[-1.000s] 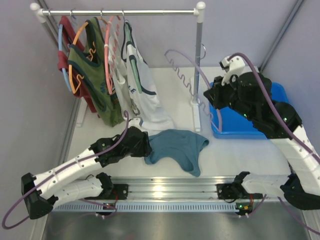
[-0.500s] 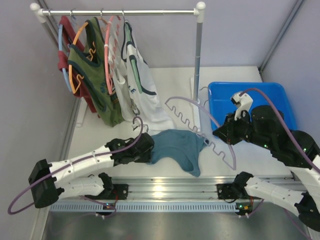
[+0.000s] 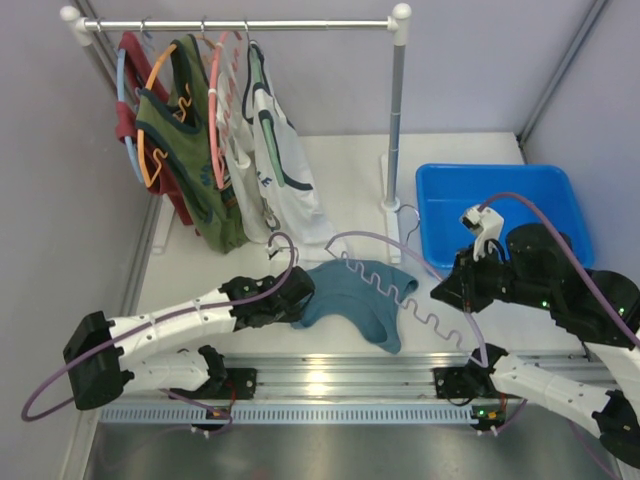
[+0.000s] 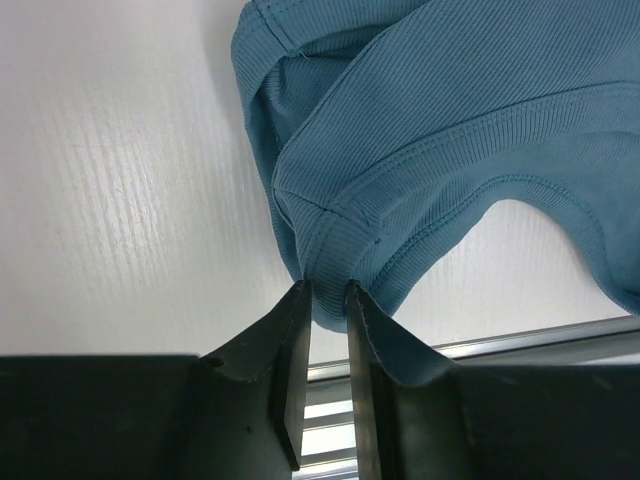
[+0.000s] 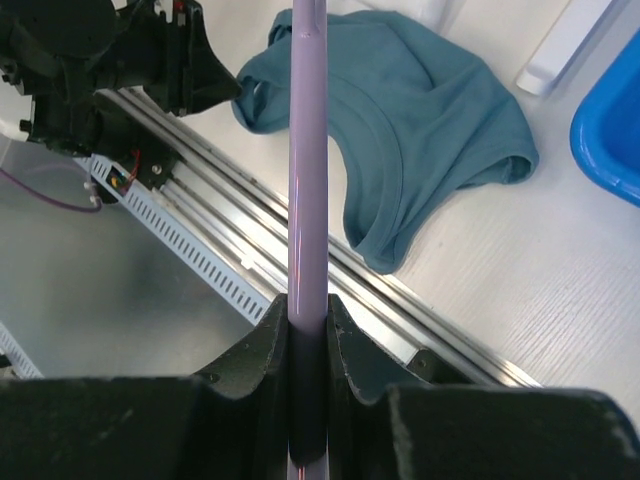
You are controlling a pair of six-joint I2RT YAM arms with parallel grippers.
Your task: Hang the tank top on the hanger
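The teal tank top (image 3: 365,300) lies crumpled on the white table near the front rail. My left gripper (image 3: 298,300) is low at its left edge. In the left wrist view its fingertips (image 4: 327,290) are around a folded hem of the tank top (image 4: 450,130), not yet closed on it. My right gripper (image 3: 452,290) is shut on the lavender hanger (image 3: 375,235). The hanger's wavy edge reaches left over the tank top's right half. In the right wrist view the hanger (image 5: 305,150) runs straight up from the right gripper (image 5: 307,300), with the tank top (image 5: 420,110) on the table beyond.
A clothes rack (image 3: 240,25) at the back left holds an olive patterned top (image 3: 190,130), a white top (image 3: 280,160) and other garments. Its right post (image 3: 397,120) stands behind the tank top. A blue bin (image 3: 500,195) sits at the right. An aluminium rail (image 3: 330,380) edges the front.
My right arm has swung the hanger down from beside the rack post to over the tank top. My left gripper has come down to the top's edge and partly closed around it.
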